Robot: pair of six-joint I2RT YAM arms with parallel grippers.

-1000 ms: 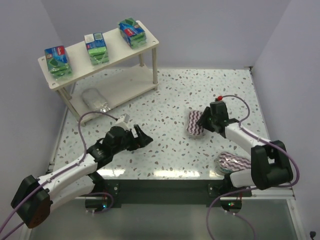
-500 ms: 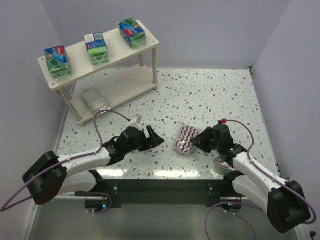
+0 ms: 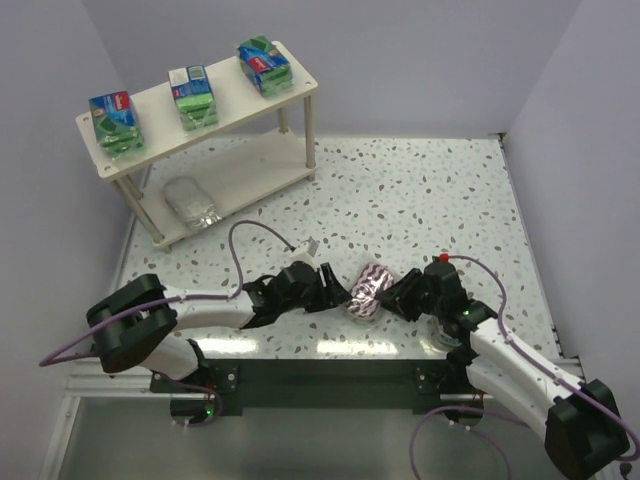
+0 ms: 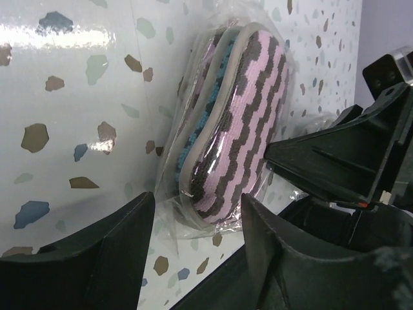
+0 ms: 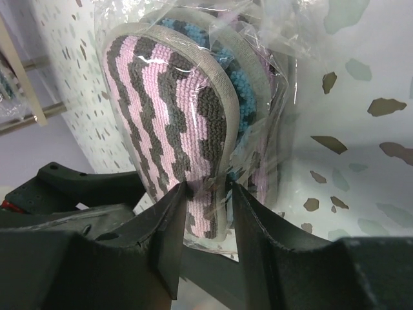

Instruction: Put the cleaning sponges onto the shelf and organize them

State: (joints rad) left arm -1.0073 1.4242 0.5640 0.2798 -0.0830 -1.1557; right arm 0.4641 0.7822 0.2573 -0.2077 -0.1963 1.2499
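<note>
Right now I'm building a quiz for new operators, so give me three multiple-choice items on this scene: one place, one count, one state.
1. Where does the silvery pack lie?
A) top board
B) lower board
C) neither

2. How many green packs stand on the top board?
A) two
B) four
C) three

3. The right pincer is:
A) shut on a striped pad
B) open and empty
C) shut on a green pack

Key:
1 B, it rests on the lower board.
2 C, three stand in a row.
3 A, its fingers pinch the pad's edge.
</note>
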